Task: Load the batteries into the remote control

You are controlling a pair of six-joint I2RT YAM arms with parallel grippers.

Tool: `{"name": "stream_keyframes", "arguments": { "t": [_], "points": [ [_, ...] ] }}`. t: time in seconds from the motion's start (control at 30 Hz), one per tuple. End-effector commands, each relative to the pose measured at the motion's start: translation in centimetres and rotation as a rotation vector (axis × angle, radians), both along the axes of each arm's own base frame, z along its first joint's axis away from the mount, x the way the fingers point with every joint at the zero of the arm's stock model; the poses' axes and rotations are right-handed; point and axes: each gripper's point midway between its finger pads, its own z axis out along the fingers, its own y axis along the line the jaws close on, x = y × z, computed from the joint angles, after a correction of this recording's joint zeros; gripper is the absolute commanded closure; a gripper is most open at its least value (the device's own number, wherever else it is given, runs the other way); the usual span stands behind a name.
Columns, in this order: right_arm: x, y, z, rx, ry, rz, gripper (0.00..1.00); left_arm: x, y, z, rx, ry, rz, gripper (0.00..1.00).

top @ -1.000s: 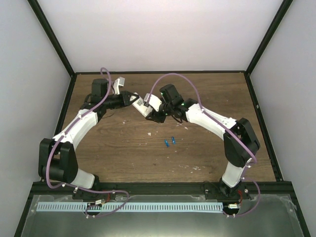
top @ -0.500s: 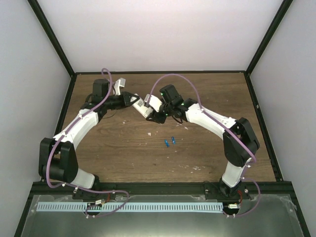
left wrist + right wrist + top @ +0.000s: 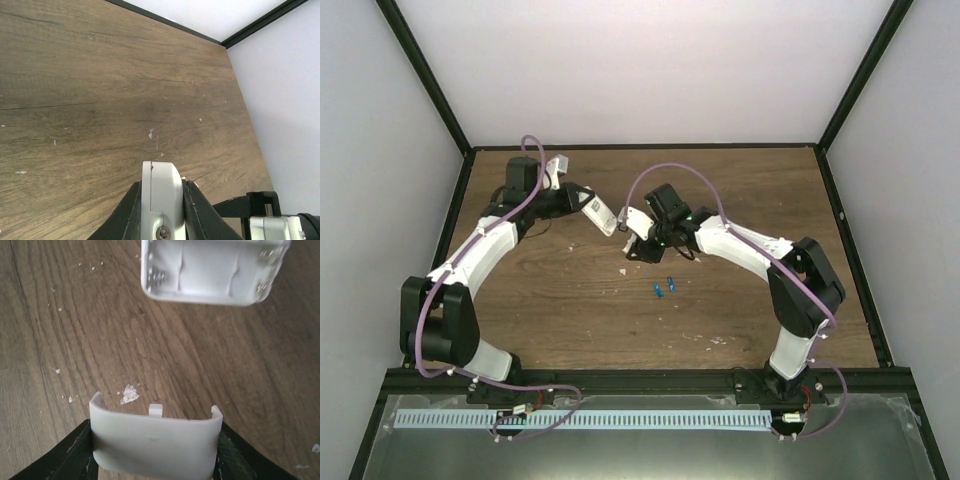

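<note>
The remote [image 3: 600,212] is up off the table [image 3: 570,300]. The left gripper [image 3: 161,212] has it, with its jaws closed tight on it. The remote's battery box [image 3: 212,270] is open and its springs show. The two blue batteries [image 3: 658,291] lie side by side on the table, near the right gripper [image 3: 155,455]. That gripper's jaws pinch the white cover [image 3: 155,437], close to the remote's open end but not touching it.

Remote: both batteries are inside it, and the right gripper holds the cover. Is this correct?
Not quite. The right wrist view shows the remote with nothing inside; the top view shows both batteries lying on the table. The right gripper does hold the cover.
</note>
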Motion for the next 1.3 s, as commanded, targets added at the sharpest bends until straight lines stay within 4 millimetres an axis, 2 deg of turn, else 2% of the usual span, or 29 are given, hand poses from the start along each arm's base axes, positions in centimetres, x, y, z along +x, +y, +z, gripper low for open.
{"name": "stream_keyframes", "arguments": {
  "t": [0.0, 0.1, 0.2, 0.4, 0.5, 0.67, 0.8, 0.93, 1.13, 1.27],
  "points": [
    [-0.4, -0.8, -0.9, -0.026, 0.015, -0.013, 0.59, 0.7, 0.4, 0.0, 0.019, -0.017, 0.013, 1.00],
    [-0.4, -1.4, -1.9, -0.043, 0.021, -0.035, 0.59, 0.7, 0.6, -0.3, 0.026, -0.011, 0.017, 1.00],
    [0.6, -2.7, -3.8, -0.086, 0.026, -0.114, 0.60, 0.5, 0.7, -0.6, 0.025, -0.005, 0.018, 1.00],
    [3.3, -6.5, -8.1, -0.183, 0.126, -0.319, 0.60, -0.3, 0.2, 1.0, -0.038, -0.050, -0.036, 1.00],
    [4.1, -7.9, -9.4, -0.232, 0.127, -0.391, 0.60, -1.0, -0.6, 1.2, -0.074, -0.052, -0.095, 1.00],
    [4.8, -9.5, -10.5, -0.269, 0.139, -0.477, 0.60, -2.6, -1.3, 0.0, -0.123, -0.019, -0.151, 1.00],
    [4.6, -9.3, -9.8, -0.229, 0.141, -0.490, 0.48, -4.1, -1.1, -1.8, -0.126, 0.015, -0.147, 1.00],
    [4.2, -9.1, -8.5, -0.187, 0.147, -0.493, 0.37, -5.8, -1.1, -2.7, -0.190, 0.035, -0.142, 1.00],
    [3.7, -9.3, -5.1, -0.127, 0.128, -0.520, 0.26, -8.0, -0.5, -3.5, -0.251, 0.043, -0.080, 1.00],
    [3.5, -9.4, -1.7, -0.079, 0.106, -0.545, 0.23, -8.9, 0.0, -2.5, -0.248, -0.004, -0.058, 1.00]
  ]
}}
